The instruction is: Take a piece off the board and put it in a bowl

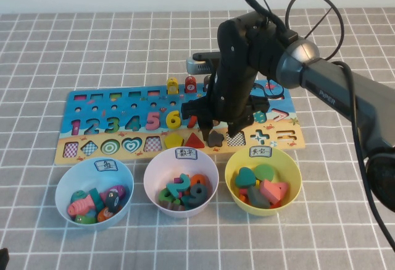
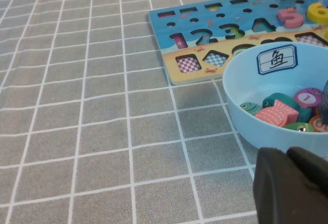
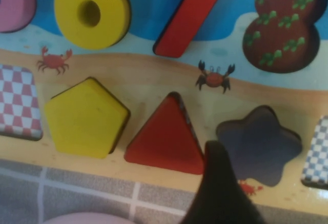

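- The small flat dark-brown wooden star piece (image 1: 215,138) sits in its cut-out on the tan lower strip of the long blue-and-tan wooden puzzle board (image 1: 99,97), just beside the red wooden triangle (image 1: 195,140), with the yellow wooden pentagon (image 1: 173,139) next along — nothing has been lifted yet.
- The right gripper (image 1: 224,123) hangs low over that strip, directly above the star; its jaws are spread wide and hold nothing. In the right wrist view one dark fingertip (image 3: 219,193) stands at the board's near edge between triangle and star (image 3: 260,144).
- The left gripper (image 2: 292,185) is parked off to the left, near the light blue plastic bowl (image 2: 236,88) of fish pieces; whether it is open or closed cannot be told.
- The round yellow plastic bowl (image 1: 233,170) waits just in front of the board, near the star, already holding several shape pieces.
- Judged from this: the approach is about done — still left are closing on the star, lifting it, carrying it the short way to the yellow bowl, and releasing.
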